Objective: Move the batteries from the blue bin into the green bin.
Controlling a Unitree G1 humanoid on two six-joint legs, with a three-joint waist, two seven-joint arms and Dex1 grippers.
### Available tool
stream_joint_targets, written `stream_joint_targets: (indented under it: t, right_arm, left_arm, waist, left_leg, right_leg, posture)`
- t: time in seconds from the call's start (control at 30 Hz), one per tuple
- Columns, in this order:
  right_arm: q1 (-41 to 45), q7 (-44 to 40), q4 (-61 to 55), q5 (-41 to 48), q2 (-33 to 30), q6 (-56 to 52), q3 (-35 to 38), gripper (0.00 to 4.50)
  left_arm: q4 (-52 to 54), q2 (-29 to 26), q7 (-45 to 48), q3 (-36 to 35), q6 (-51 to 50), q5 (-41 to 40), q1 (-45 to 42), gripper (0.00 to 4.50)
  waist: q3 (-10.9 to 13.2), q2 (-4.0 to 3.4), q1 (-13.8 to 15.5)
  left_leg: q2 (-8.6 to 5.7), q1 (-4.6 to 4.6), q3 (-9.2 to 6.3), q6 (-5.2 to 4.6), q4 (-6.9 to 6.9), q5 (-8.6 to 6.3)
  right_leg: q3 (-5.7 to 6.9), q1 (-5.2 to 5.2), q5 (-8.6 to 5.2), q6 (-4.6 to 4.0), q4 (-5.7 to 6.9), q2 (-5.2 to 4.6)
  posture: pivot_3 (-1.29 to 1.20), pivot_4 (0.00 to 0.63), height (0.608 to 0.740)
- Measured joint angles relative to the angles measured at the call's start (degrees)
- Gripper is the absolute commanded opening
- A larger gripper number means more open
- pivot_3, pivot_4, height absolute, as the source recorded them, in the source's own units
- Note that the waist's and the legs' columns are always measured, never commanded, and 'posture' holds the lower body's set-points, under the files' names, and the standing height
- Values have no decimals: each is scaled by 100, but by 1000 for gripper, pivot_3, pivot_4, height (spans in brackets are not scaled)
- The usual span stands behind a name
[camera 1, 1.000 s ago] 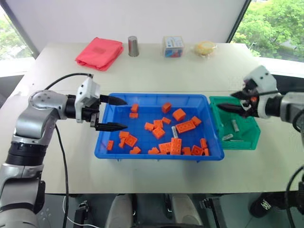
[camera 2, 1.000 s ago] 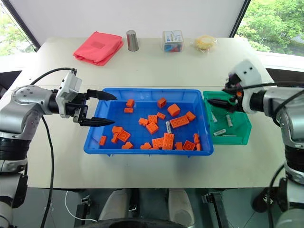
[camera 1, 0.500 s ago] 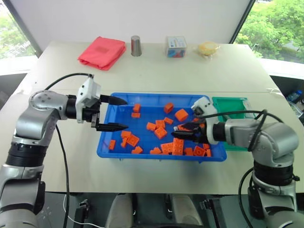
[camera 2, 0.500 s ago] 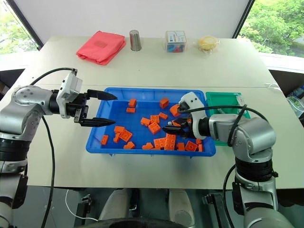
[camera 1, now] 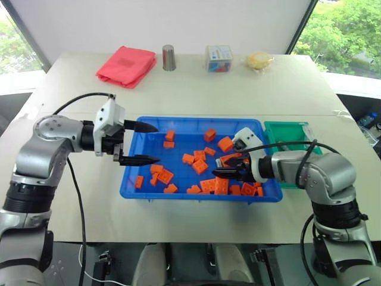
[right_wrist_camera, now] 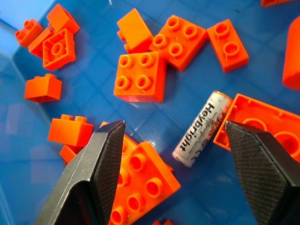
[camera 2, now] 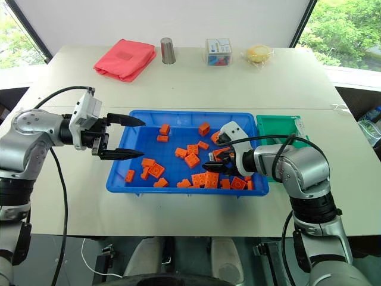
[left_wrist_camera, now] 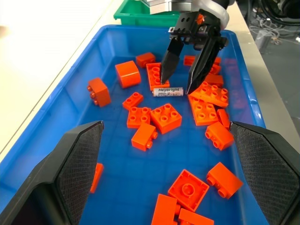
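Premises read as a robotics test room or lab. A plain pale desk (camera 1: pixel 196 89) stands against a blank white wall panel (camera 1: pixel 166 24), with large windows either side giving onto green trees (camera 1: pixel 342 27). Staged sorting props sit in plastic bins: a blue bin (camera 1: pixel 149 193) of orange toy bricks (camera 1: pixel 232 159), and a green bin (camera 1: pixel 297 131).

Battery (right_wrist_camera: pixel 201 129) among orange bricks (right_wrist_camera: pixel 140 76), fingers (right_wrist_camera: pixel 101 164) apart.
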State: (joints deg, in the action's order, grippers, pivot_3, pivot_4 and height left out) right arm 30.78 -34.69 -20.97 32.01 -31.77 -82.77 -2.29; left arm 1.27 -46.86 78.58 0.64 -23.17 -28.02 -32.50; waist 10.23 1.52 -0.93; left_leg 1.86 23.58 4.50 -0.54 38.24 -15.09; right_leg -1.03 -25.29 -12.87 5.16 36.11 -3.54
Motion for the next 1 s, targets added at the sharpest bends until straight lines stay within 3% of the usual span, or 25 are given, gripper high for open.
stream_joint_targets:
  t: [0.23, 0.67, 1.0]
  right_arm:
    - [37, -10, -14, 8, -317, 269, -174, 3454]
    - [-8, 104, -348, 413, -183, -54, -34, 3454]
    - [-109, 99, 273, 182, -282, 497, -418, 3454]
  left_arm:
    - [18, -3, -38, -14, -2, -12, 38, 4500]
    - [-29, 3, -30, -32, 1, -5, -12, 4500]
    - [-69, 7, 5, -31, 3, 2, -156, 4500]
  waist:
    - [0, 0, 7]
    - [0, 0, 6]
    - [0, 0, 3]
  left_leg:
    - [0, 0, 1, 0, 0, 0]
    - [1, 0, 0, 0, 0, 0]
    - [1, 0, 1, 0, 0, 0]
  right_leg:
    - [0, 0, -1, -1, -1, -1]
    - [1, 0, -1, -2, 0, 0]
    - [1, 0, -1, -2, -1, 1]
  posture:
    - [0, 150, 736]
    - [0, 150, 736]
    - [0, 150, 736]
